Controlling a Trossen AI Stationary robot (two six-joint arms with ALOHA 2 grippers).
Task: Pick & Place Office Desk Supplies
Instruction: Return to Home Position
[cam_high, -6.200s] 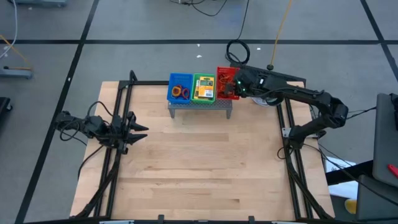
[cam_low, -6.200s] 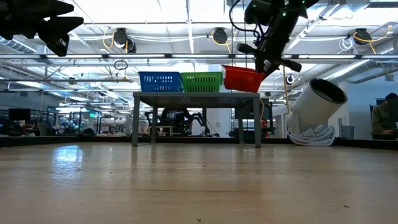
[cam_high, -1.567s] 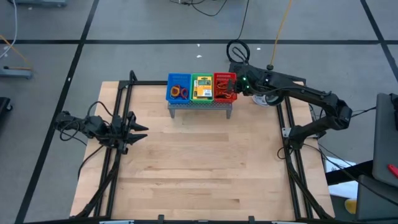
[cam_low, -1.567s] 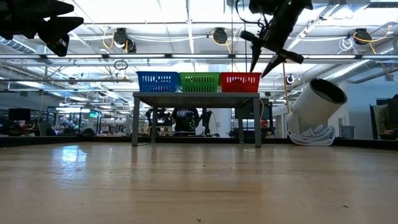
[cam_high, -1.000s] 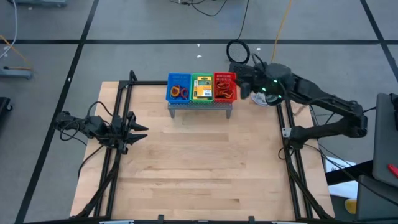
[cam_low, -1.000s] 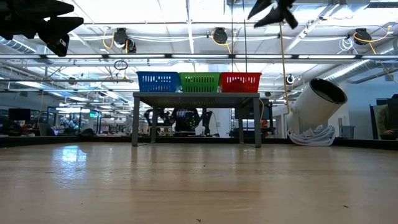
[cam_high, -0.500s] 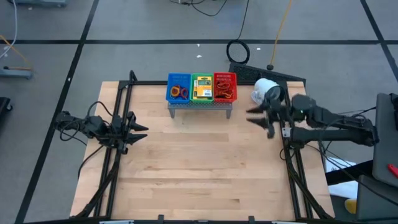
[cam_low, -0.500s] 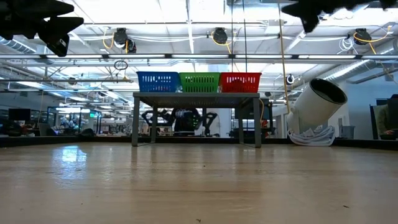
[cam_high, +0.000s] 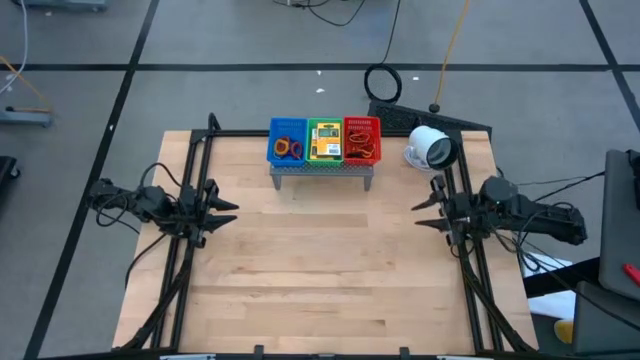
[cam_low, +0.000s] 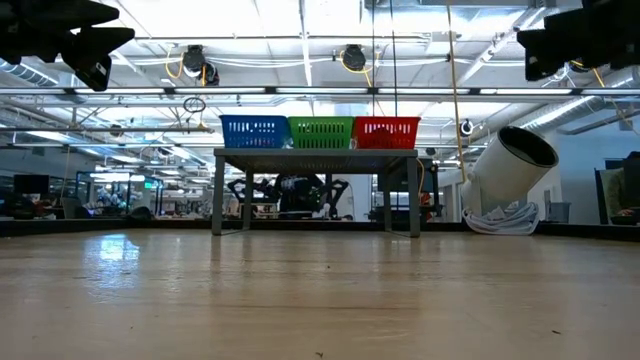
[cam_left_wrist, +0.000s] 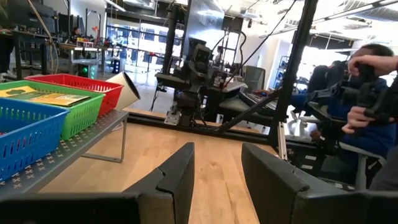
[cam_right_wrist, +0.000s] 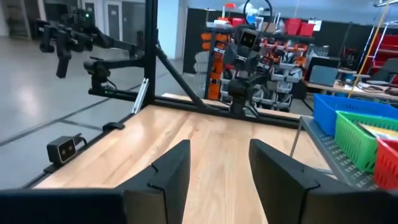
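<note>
Three small baskets stand side by side on a grey perforated shelf at the table's far edge. The blue basket holds small rings, the green basket holds yellow packets, and the red basket holds rubber bands. My left gripper waits open at the table's left side, pointing level toward the right. My right gripper stands open at the right side, pointing level toward the left. Nothing is between the fingers of either one.
A white hollow tube lies on the table right of the shelf, near the far right corner. Black frame rails run along both table sides. The wooden tabletop between the grippers is bare.
My right gripper has drawn back from beside the red basket toward the table's right edge and near side, rising and tipping from a downward slant to level. It has opened and carries nothing. The red basket has been set down on the shelf; the other two have kept still.
</note>
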